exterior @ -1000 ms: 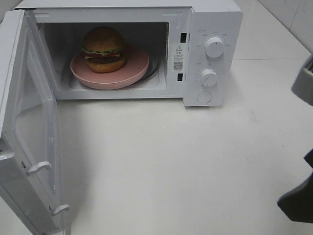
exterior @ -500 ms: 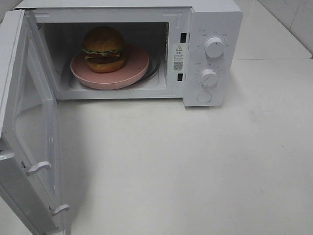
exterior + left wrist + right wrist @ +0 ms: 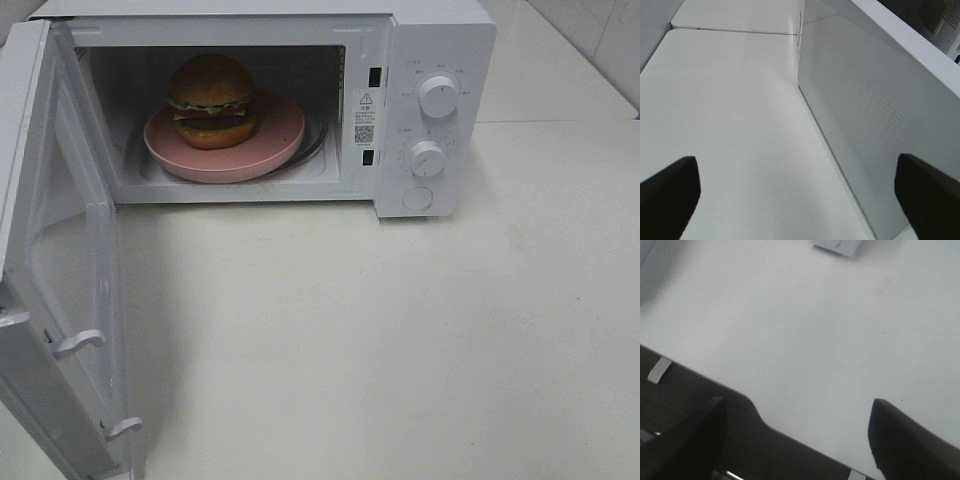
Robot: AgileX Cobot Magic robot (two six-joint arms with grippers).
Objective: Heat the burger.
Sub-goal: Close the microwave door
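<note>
The burger (image 3: 211, 100) has a golden-brown bun, a green lettuce edge and dark filling. It sits upright on a round pink plate (image 3: 280, 135) inside the white microwave (image 3: 430, 60). The microwave door (image 3: 60, 270) stands wide open to the left. Neither gripper shows in the exterior high view. My left gripper (image 3: 797, 200) is open and empty, over the white table beside a white dotted panel of the microwave (image 3: 875, 115). My right gripper (image 3: 800, 440) is open and empty, over the table near its edge.
Two round knobs (image 3: 438, 96) (image 3: 427, 158) and a round button (image 3: 417, 198) sit on the microwave's right panel. The white table (image 3: 380, 340) stretches in front. In the right wrist view a dark floor (image 3: 690, 405) lies past the table edge.
One second ago my right gripper showed at the right edge of the exterior high view. It has drawn back out of that view. The burger, plate and door have not moved.
</note>
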